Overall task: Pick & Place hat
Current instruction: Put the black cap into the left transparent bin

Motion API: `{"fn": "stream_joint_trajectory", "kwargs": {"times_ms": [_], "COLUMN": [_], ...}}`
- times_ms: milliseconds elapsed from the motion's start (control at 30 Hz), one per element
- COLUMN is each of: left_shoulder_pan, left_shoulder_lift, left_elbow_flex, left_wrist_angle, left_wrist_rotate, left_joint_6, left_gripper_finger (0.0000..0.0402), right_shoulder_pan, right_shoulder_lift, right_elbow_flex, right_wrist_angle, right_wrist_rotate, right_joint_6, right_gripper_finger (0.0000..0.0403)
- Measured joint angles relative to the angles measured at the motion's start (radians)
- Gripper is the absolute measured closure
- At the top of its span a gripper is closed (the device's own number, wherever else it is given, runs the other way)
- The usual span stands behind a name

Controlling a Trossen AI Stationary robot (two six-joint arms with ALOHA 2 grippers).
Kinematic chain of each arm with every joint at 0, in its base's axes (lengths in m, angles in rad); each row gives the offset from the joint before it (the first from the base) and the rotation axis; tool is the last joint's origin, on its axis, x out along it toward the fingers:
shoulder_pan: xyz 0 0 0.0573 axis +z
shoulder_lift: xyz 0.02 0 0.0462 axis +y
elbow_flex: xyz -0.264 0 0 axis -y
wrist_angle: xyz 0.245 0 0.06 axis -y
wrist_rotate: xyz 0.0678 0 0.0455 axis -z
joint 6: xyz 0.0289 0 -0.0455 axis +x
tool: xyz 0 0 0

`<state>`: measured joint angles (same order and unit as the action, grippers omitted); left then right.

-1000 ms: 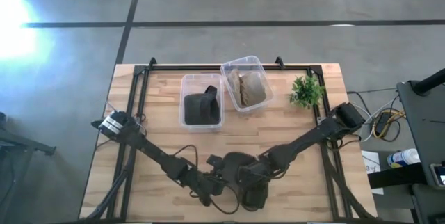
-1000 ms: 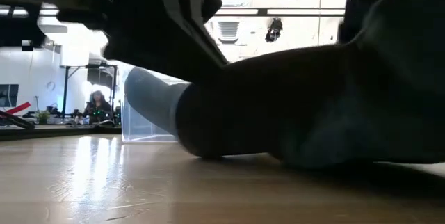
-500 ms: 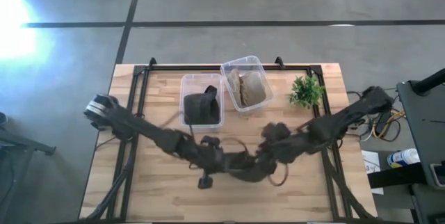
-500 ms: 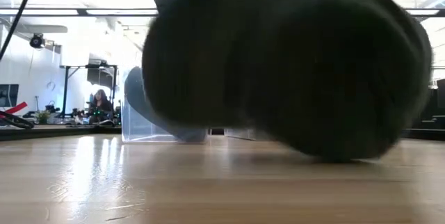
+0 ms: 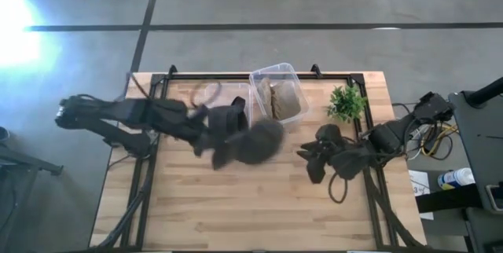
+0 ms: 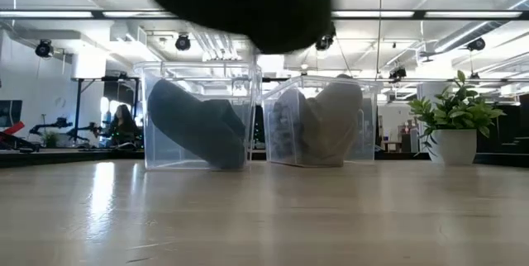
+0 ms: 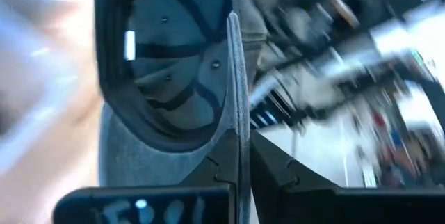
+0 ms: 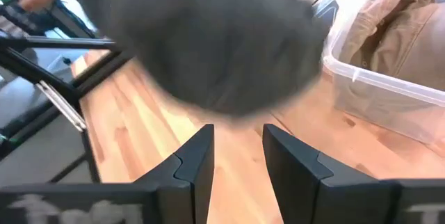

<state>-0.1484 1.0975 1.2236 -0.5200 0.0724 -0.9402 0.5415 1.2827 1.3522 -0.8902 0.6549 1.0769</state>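
The left end effector [image 7: 240, 165] has its two fingers pressed together on the thin edge of a grey hat [image 7: 167, 78], so the cap hangs from that pinch with its inner seams and eyelets facing the wrist camera. In the high view the same left end effector [image 5: 206, 137] sits just in front of the left-hand bin, with the grey hat [image 5: 253, 143] held clear of the bench [image 5: 236, 206], beside that bin's near corner. From the low view the hat [image 6: 240, 2] appears as a dark mass up in the air, above the bench surface and in front of the bins. The left arm stretches long and high from its base at the bench's left edge, reaching inward across the back half.

The right end effector [image 5: 313, 159] hangs over the right half of the bench, fingers parted with nothing between them; its wrist view shows the gap between the two fingers [image 8: 195, 158] open toward the hat. The right arm is bent back toward its base at the bench's right edge.

Two clear plastic bins stand side by side at the back: the left bin [image 5: 212, 96] holds one dark hat [image 6: 194, 125], the right bin [image 5: 275, 76] holds one tan hat [image 5: 283, 100]. That makes three hats in all. One small potted plant [image 5: 346, 102] stands to the right of the bins.
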Motion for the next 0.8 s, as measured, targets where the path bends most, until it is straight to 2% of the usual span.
{"fn": "stream_joint_trajectory", "kwargs": {"times_ms": [100, 267, 500, 600, 700, 800], "left_shoulder_pan": [0.046, 0.142, 0.292, 0.305, 0.315, 0.364], "left_shoulder_lift": [-0.087, -0.204, -0.260, -0.244, -0.214, -0.179], "left_elbow_flex": [-0.001, -0.001, -0.001, -0.011, -0.041, -0.090], "left_wrist_angle": [-0.120, -0.215, -0.392, -0.364, -0.242, -0.226], "left_wrist_rotate": [-0.050, -0.029, 0.008, 0.044, 0.051, 0.090], "left_joint_6": [-0.107, -0.258, -0.359, -0.389, -0.385, -0.382], "left_gripper_finger": [0.0386, 0.0390, 0.0388, 0.0388, 0.0388, 0.0388], "right_shoulder_pan": [-0.001, -0.001, -0.001, -0.001, -0.001, -0.001], "right_shoulder_lift": [0.032, 0.095, 0.173, 0.195, 0.208, 0.212], "right_elbow_flex": [-0.003, -0.005, -0.006, -0.006, -0.006, -0.006], "right_wrist_angle": [0.000, 0.006, 0.012, 0.013, 0.013, 0.013], "right_wrist_rotate": [0.001, 0.003, 0.002, 0.003, 0.003, 0.003], "right_joint_6": [-0.011, -0.002, 0.017, 0.044, 0.059, 0.074], "right_gripper_finger": [0.0282, 0.0282, 0.0282, 0.0282, 0.0282, 0.0282]}}
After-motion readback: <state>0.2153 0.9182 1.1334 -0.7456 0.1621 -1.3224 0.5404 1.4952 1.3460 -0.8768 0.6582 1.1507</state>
